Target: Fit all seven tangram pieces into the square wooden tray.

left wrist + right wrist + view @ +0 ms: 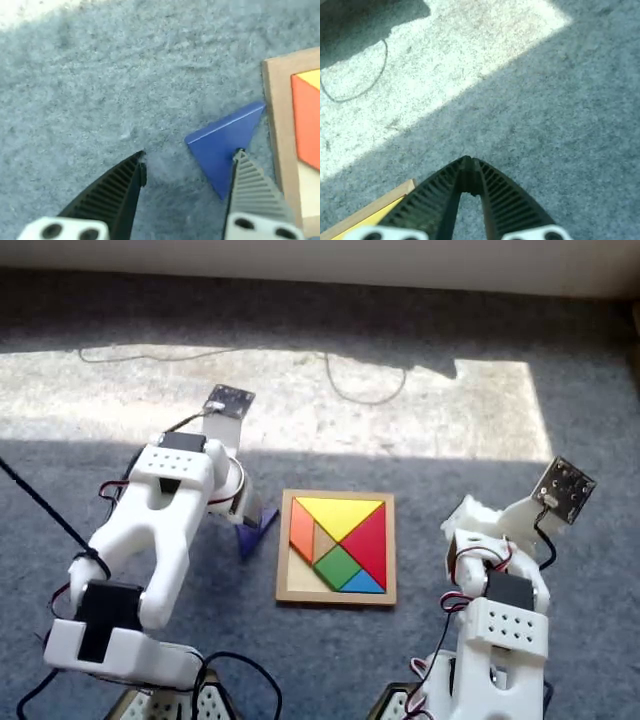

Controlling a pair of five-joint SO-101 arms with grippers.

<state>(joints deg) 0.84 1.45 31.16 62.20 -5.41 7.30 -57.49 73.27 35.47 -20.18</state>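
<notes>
The square wooden tray (287, 545) lies on the grey carpet between the arms. It holds yellow (340, 514), red (370, 540), orange (300, 530), green (338, 566) and light blue (366, 582) pieces, with a small tan triangle (324, 537) between orange and green. A dark blue triangle (256, 529) lies flat on the carpet just left of the tray. My left gripper (190, 154) stands open low over this blue triangle (223, 145), its pale fingertip (240, 157) over the piece and its black finger (127, 180) on bare carpet. My right gripper (468, 161) is shut and holds nothing, near the tray's corner (375, 207).
A thin cable (350, 385) loops across the sunlit strip of carpet beyond the tray, and the same cable (355, 75) shows ahead of the right gripper. The right arm (495, 590) sits folded to the tray's right. Open carpet surrounds the tray.
</notes>
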